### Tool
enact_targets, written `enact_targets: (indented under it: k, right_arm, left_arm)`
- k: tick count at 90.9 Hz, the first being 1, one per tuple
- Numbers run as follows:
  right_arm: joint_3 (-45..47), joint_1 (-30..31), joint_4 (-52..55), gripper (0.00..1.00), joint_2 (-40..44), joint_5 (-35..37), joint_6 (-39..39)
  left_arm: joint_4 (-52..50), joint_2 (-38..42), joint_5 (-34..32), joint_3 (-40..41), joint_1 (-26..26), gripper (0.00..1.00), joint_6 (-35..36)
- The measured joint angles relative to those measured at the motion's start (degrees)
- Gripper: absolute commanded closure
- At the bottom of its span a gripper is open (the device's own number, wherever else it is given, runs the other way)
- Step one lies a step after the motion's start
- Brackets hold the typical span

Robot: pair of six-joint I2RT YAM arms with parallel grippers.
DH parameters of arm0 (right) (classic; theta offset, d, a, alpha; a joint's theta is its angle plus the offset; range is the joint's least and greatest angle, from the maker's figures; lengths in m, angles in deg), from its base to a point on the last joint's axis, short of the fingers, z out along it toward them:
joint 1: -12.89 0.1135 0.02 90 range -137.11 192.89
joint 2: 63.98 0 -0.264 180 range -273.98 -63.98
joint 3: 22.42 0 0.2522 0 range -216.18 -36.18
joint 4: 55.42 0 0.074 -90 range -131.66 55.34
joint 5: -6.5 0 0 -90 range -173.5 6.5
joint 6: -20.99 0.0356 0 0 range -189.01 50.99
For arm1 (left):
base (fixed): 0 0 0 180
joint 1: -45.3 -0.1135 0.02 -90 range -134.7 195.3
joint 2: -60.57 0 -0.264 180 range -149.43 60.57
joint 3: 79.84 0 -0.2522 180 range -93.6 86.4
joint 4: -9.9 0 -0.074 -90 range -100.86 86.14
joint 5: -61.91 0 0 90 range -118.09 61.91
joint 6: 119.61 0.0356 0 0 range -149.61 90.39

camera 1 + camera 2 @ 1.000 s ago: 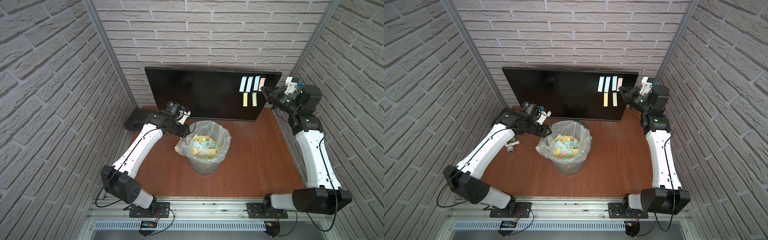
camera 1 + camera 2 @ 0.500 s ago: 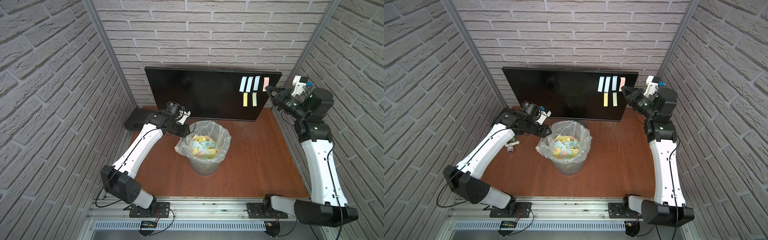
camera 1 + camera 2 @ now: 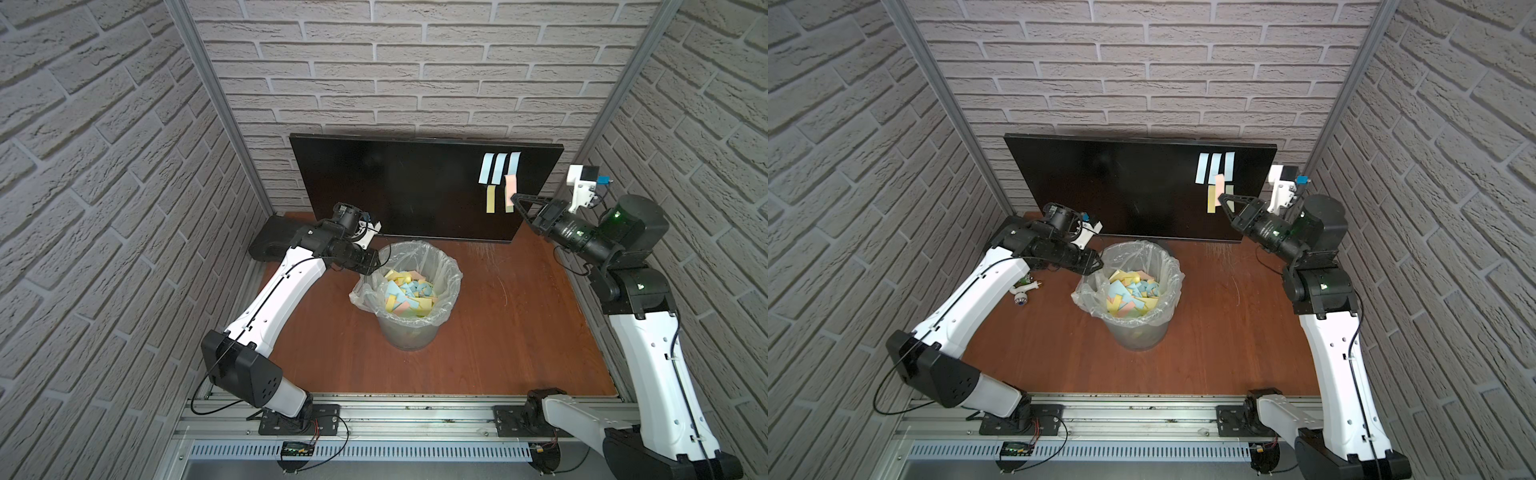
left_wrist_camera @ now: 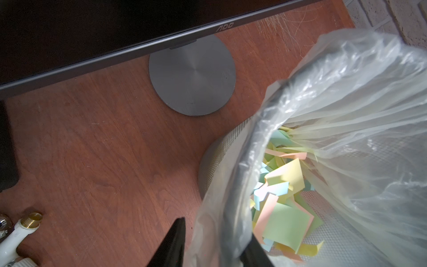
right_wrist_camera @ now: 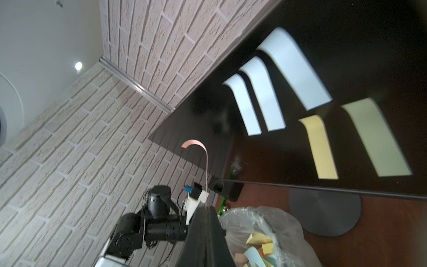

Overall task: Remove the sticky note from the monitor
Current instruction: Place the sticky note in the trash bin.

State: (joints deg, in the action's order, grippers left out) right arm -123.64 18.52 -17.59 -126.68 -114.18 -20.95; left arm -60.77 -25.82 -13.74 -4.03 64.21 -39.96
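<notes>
**Pink note off the glass, bin comes next**

My right fingers (image 3: pixel 516 198) are clenched on the lower edge of the pink sticky note (image 3: pixel 510 186). It sits just in front of the monitor (image 3: pixel 395 187), by the other notes (image 3: pixel 498 166) stuck there, and in the right wrist view it looks clear of the screen. My left fingers (image 3: pixel 370 267) grip the rim and liner of the bin (image 3: pixel 409 336), which stands on the desk (image 3: pixel 519 311) in front of the monitor.

I'd back straight off the monitor first so the tacky strip can't re-catch or brush the other notes. Then I'd swing over the bin mouth, tip down and let go; the glue may cling.

The note's long axis is upright, roughly along the monitor's height. Its free end points up, with the tip curled over.
</notes>
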Motion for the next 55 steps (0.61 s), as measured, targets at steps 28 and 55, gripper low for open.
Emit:
enact_targets:
  k: [28, 55]
  right_arm:
    - [5.0, 22.4, 11.0, 0.97, -1.9, 10.2, -13.6]
    - [5.0, 35.4, 19.1, 0.97, -11.7, 22.8, -23.6]
  left_arm:
    - [0.0, -0.2, 0.2, -0.2, 0.0, 0.62, 0.0]
    - [0.0, -0.2, 0.5, -0.2, 0.0, 0.62, 0.0]
